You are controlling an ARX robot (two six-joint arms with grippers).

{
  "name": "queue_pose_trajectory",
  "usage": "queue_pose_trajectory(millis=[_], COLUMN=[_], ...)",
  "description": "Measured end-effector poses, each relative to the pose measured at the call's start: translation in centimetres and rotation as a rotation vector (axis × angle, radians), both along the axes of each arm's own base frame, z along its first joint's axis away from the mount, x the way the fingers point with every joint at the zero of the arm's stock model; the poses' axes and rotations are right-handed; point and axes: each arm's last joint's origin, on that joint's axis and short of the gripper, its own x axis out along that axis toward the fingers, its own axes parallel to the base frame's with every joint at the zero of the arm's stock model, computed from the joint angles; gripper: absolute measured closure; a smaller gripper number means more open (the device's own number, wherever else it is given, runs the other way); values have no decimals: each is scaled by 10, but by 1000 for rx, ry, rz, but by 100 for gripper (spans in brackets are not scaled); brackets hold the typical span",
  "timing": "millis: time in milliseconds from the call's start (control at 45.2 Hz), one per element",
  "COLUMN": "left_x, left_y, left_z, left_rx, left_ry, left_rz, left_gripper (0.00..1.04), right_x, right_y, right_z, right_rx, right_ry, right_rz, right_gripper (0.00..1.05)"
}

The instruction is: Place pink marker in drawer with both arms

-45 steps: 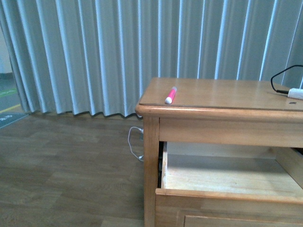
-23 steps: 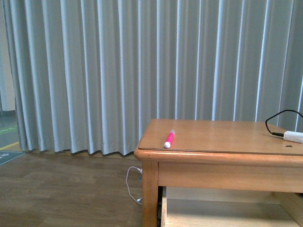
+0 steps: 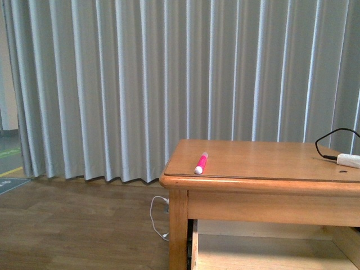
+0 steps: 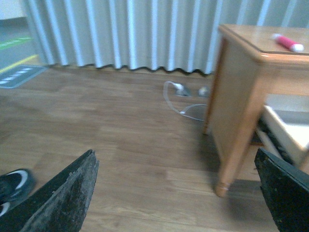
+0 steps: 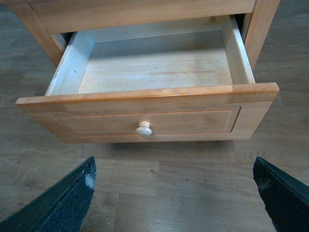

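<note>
Two grippers gape wide, empty: the right gripper (image 5: pixel 174 162) above the open drawer (image 5: pixel 203 116), the left gripper (image 4: pixel 175 152) above the floor (image 4: pixel 120 135). Farther off, the pink marker (image 3: pixel 201 163) lies on the table (image 3: pixel 264 160), near its front left corner.

I found the short thick pink marker pen (image 3: pixel 201 162) on the light-brown wooden table (image 3: pixel 264 160), near its front left corner, well apart from the white plug with black cable (image 3: pixel 349 160) at the right edge. The wide light-brown wooden drawer (image 5: pixel 193 118) stood pulled out below the top; a pleated grey curtain (image 3: pixel 112 84) hung behind.
</note>
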Motion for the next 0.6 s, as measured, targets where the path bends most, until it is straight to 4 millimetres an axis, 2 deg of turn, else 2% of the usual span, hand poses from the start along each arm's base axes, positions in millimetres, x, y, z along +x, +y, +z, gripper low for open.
queue_pose_trajectory(millis=[89,221,288,421,598], left_x=[6,22,38,81,135], left_y=[-5,-18,-27,-45,-71], left_z=[1,13,28,60,88], left_rx=[-5,9,16,40,62], left_ry=[11,26,20,35,21], left_rz=[81,57,17,-66,-140], left_gripper=[6,6,6,6,6], right_x=[0,0,0,0,0], right_y=[0,0,0,0,0], right_z=[0,0,0,0,0], right_rx=[0,0,0,0,0], right_ry=[0,0,0,0,0], right_rz=[-1,0,0,0,0], right_gripper=[9,9,9,9,9])
